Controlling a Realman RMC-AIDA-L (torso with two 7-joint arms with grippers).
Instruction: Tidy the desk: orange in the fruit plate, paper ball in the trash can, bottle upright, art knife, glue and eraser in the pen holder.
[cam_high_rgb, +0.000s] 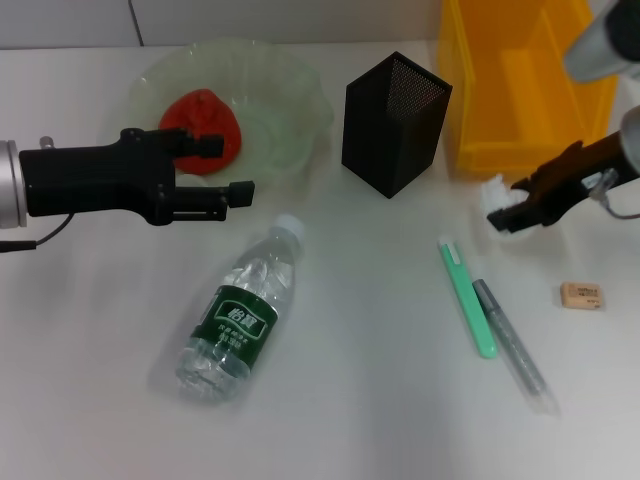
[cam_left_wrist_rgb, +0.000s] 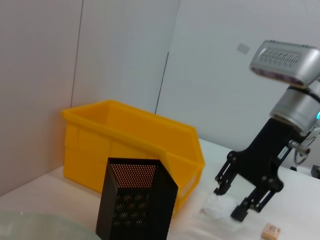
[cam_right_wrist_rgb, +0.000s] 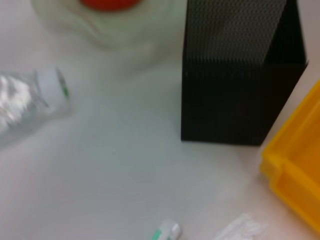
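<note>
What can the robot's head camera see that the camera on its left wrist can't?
Only the head view shows the orange, the lying bottle, the green art knife, the glue and the left claw.

Both views show the wall behind the table.

Both show the trash can, pen holder, fruit plate, eraser, paper ball and right claw.

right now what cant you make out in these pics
- Paper ball: head view, partly hidden by the right pincer.
- Orange in the fruit plate: partly covered by the open left pincer.
- Eraser: printing too small to read.
</note>
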